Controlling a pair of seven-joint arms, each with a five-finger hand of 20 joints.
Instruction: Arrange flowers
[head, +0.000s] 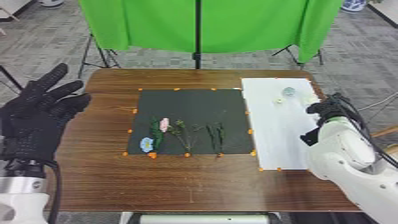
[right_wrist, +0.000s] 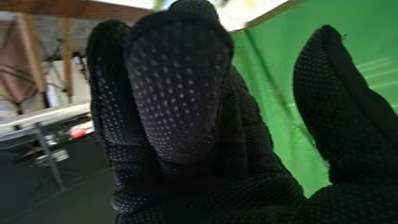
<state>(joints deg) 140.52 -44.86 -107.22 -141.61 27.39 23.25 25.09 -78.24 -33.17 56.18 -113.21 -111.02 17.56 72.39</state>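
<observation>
In the head view my left hand (head: 40, 112) is at the left, over the table's left edge, open with fingers pointing away. My right hand (head: 330, 107) is at the right edge of the white board, beside the small pale flowers. In the right wrist view my right hand (right_wrist: 178, 100) has bent fingers, its thumb apart, and nothing between them. On the dark mat lie a blue flower (head: 147, 144), a pink flower (head: 163, 124), a leafy stem with small buds (head: 186, 135) and green leaf stems (head: 216, 135). A pale blue-green item (head: 289, 91) and a small pale flower (head: 279, 100) are on the white board.
The dark mat (head: 178, 102) and the white board (head: 278, 135) are side by side on the brown table (head: 169, 185), with orange marks around them. Behind the table hangs a green cloth (head: 151, 25) on stands.
</observation>
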